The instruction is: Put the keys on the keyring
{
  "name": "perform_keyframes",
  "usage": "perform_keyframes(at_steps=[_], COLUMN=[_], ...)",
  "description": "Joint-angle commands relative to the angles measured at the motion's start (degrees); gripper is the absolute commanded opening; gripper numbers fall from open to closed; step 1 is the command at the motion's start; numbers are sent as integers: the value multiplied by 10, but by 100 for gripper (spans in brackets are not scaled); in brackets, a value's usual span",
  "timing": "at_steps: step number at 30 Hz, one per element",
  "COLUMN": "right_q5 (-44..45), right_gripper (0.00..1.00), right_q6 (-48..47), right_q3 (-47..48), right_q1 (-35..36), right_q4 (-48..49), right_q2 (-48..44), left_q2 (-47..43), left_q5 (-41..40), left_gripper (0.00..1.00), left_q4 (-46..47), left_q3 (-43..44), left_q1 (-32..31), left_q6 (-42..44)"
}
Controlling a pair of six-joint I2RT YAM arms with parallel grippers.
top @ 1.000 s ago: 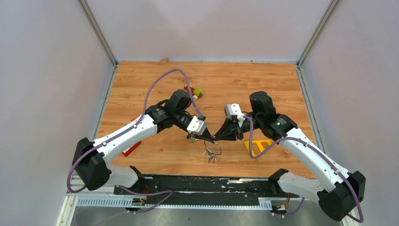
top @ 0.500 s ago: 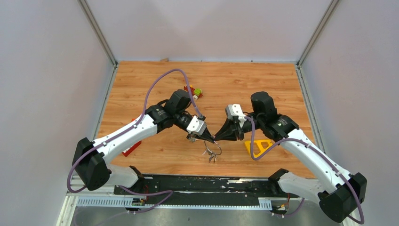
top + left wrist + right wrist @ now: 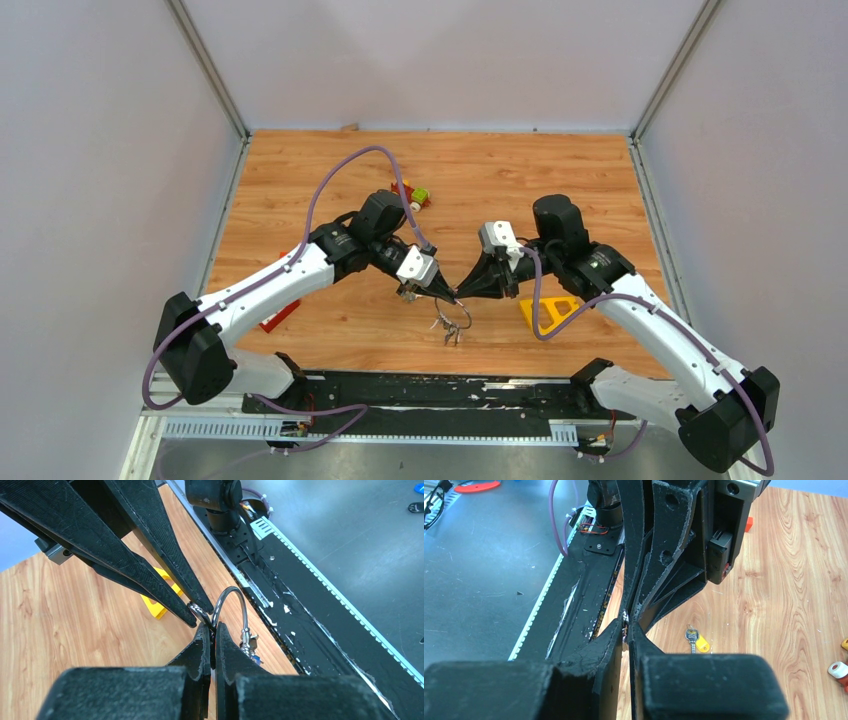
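Observation:
Both grippers meet tip to tip over the near middle of the table. My left gripper (image 3: 446, 291) (image 3: 213, 629) is shut on the thin silver keyring (image 3: 239, 594), which arcs up and right of its tips. My right gripper (image 3: 463, 295) (image 3: 627, 630) is closing on the same keyring (image 3: 458, 316) from the other side; its black fingers (image 3: 165, 587) straddle the wire just above my left tips. Small keys (image 3: 248, 645) (image 3: 448, 335), one with a blue tag, hang from the ring. A key with a pale yellow tag (image 3: 696, 641) lies loose on the wood.
A yellow plastic triangle (image 3: 548, 311) (image 3: 157, 605) lies under the right forearm. A red-green-yellow toy car (image 3: 415, 195) sits behind the left wrist. A red piece (image 3: 280, 315) lies by the left arm. The black base strip (image 3: 430, 390) runs along the near edge.
The right arm barely moved, and the yellow triangle looks the same. The left gripper stays closed on the ring at the same spot; the right, slightly open, is closing on it.

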Motion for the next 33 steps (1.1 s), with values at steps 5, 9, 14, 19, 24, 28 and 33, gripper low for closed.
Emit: perform_keyframes(at_steps=[5, 9, 14, 19, 24, 28, 33], right_q5=[-19, -20, -18, 10, 40, 48, 66], right_gripper=[5, 0, 0, 0, 0, 0, 0], right_q6=[0, 2, 4, 10, 23, 30, 43], right_q3=[2, 1, -2, -3, 1, 2, 2], right_q1=[3, 4, 3, 4, 3, 4, 4], right_q4=[23, 26, 29, 29, 28, 28, 37], right_q2=[-4, -6, -15, -27, -31, -30, -31], left_q2=[-16, -17, -18, -18, -20, -22, -21], left_q5=[25, 24, 22, 22, 21, 16, 5], left_gripper=[0, 0, 0, 4, 21, 28, 36], left_q4=[20, 21, 28, 44, 53, 62, 62], left_q3=[3, 3, 0, 0, 0, -1, 0], left_q1=[-2, -2, -2, 4, 13, 16, 20], left_q6=[-3, -4, -6, -23, -35, -46, -44])
